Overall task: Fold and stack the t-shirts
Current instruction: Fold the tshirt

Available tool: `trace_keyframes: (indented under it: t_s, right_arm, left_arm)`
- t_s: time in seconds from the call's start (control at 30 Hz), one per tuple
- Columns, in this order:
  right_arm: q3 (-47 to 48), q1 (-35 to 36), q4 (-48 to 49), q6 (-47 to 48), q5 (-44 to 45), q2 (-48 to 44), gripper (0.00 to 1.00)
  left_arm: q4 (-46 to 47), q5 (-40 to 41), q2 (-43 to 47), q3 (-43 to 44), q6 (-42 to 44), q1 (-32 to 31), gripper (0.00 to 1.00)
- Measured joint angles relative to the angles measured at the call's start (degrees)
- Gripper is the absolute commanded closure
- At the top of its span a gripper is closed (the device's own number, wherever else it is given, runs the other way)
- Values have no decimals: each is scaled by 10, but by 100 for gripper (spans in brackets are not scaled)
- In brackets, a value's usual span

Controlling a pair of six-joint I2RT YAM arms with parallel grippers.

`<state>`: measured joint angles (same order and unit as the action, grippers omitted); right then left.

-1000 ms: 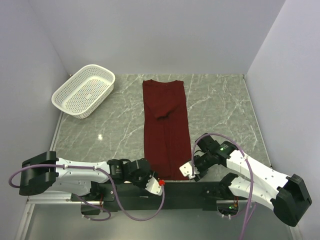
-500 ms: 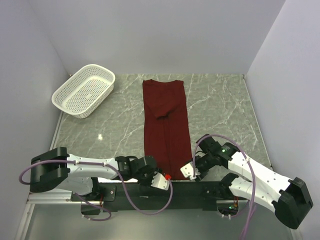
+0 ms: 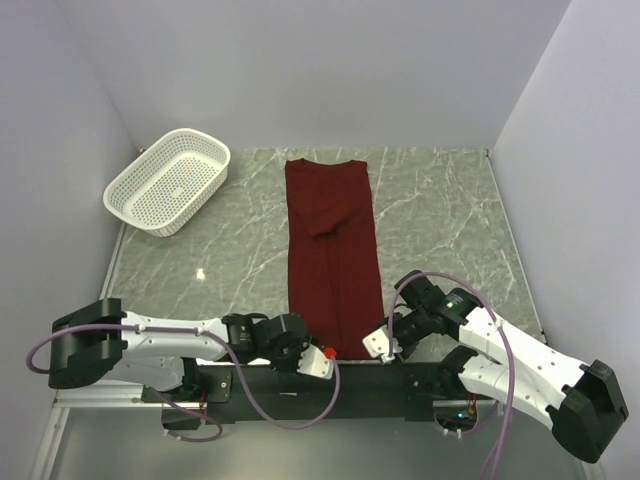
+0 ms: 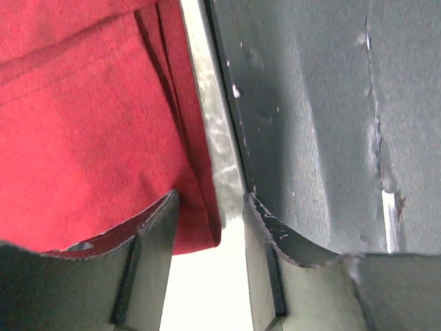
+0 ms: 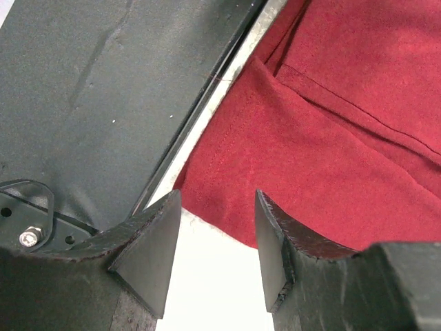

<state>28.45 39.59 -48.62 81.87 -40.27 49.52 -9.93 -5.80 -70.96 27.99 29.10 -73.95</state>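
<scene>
The dark red t-shirt (image 3: 333, 260) lies folded into a long narrow strip down the middle of the marble table, collar end far, hem at the near edge. My left gripper (image 3: 320, 358) sits low at the hem's near left corner. In the left wrist view that gripper (image 4: 210, 214) is open, and the t-shirt (image 4: 89, 124) corner pokes into the gap beside the left finger. My right gripper (image 3: 381, 343) is at the near right corner. In the right wrist view it (image 5: 217, 207) is open too, with the t-shirt (image 5: 344, 138) hem just past its fingertips.
A white perforated basket (image 3: 205, 195) stands at the far left of the table. The black base rail (image 3: 350, 385) runs along the near edge right behind both grippers, also seen as the dark rail (image 4: 310, 103) and rail (image 5: 89, 83). Walls enclose the table on three sides.
My left gripper swung right along the near edge, then settled back slightly at the hem's left corner. The right gripper stayed in place. The shirt has not moved.
</scene>
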Motion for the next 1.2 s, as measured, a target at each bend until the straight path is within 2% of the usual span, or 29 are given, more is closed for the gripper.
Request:
trace_keyframes:
  t_s: [0.17,0.3,0.43,0.67,0.8,0.87,1.0,1.2]
  right_arm:
    - [0,0,1,0,1,0,46]
    - [0,0,4,-3,2,0,46]
    - [0,0,6,-7,2,0,46]
    - [0,0,10,-11,2,1,46]
    - [0,0,11,-10,2,6,46]
    - [0,0,10,-10,1,9,46]
    - [0,8,10,-6,1,27,46]
    - [1,15,10,-6,2,44,46]
  left_arm:
    - [-24,23,30,-4,7,0,50]
    - [-10,137,44,-5,29,32,48]
    - [-4,177,42,-5,39,36,49]
    - [-12,176,41,-5,47,36,46]
    - [-27,158,50,-4,48,36,54]
    - [-41,141,51,-1,47,36,55]
    - [-72,113,51,16,45,21,47]
    - [-92,90,52,27,43,-10,44]
